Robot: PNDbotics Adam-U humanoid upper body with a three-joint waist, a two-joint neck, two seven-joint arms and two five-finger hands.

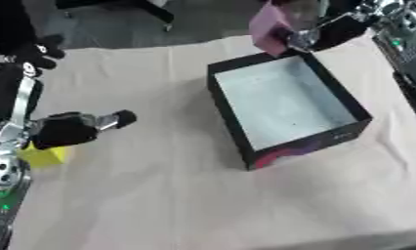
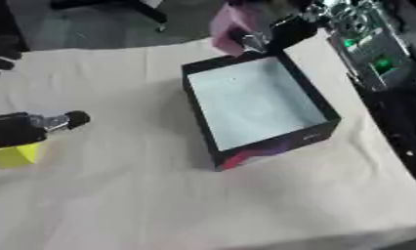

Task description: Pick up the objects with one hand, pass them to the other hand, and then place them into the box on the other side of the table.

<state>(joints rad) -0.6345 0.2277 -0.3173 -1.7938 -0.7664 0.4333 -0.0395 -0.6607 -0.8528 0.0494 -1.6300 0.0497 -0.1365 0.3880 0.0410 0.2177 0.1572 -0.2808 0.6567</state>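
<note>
Over the box's far rim, left eye view: right hand (image 1: 307, 35) pinches pink object (image 1: 267, 27) above box (image 1: 284, 102); early release could drop it outside. Right eye view: left hand (image 2: 23, 128), fingers curled, is raised near yellow block (image 2: 13, 155).

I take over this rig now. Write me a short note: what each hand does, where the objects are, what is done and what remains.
Right hand: holds the pink object above the far edge of the black open box with pale inside.
Left hand: raised over the table's left, beside or over the yellow block; contact unclear.
Done: pink object has reached the box side.
Left: release it into the box, which looks empty; then the yellow block.
</note>
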